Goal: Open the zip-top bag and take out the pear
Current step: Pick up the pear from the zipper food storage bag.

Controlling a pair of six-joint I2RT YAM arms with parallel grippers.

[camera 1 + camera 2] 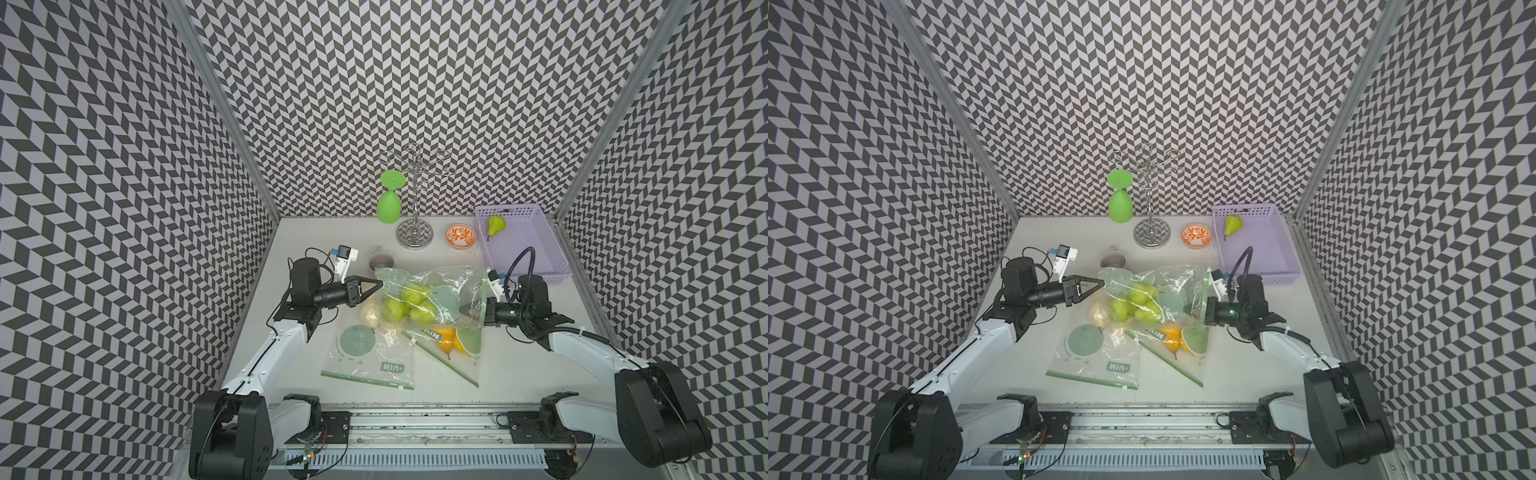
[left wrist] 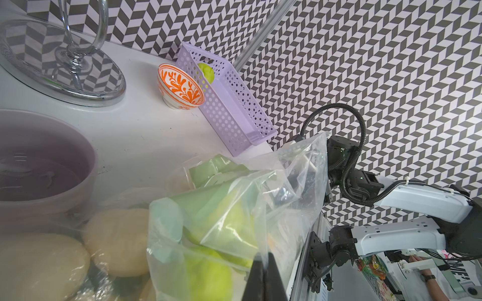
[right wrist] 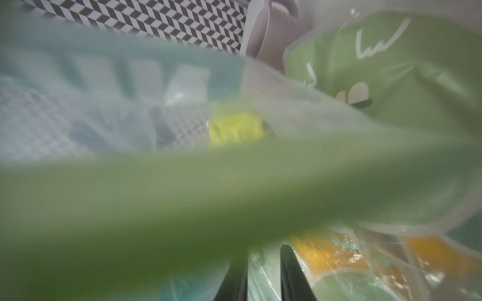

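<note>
A clear zip-top bag [image 1: 436,286] [image 1: 1167,282] with several green pears [image 1: 405,307] [image 1: 1133,305] inside hangs stretched between my two grippers above the table. My left gripper [image 1: 377,286] [image 1: 1100,283] is shut on the bag's left edge; in the left wrist view its tips [image 2: 264,256] pinch the film beside a pear [image 2: 208,276]. My right gripper [image 1: 462,309] [image 1: 1190,309] is at the bag's right end by the upright green zip strip [image 1: 484,299]. In the right wrist view its fingers [image 3: 263,250] stand close together with bag film between them.
Two more zip bags lie on the table, one with pale pears [image 1: 370,353] and one with yellow pears [image 1: 449,338]. A purple basket [image 1: 548,279] at the back right holds a green pear [image 1: 496,225]. An orange bowl [image 1: 460,236], a mug [image 1: 380,262], a chrome rack [image 1: 414,237] and a green goblet [image 1: 389,203] stand behind.
</note>
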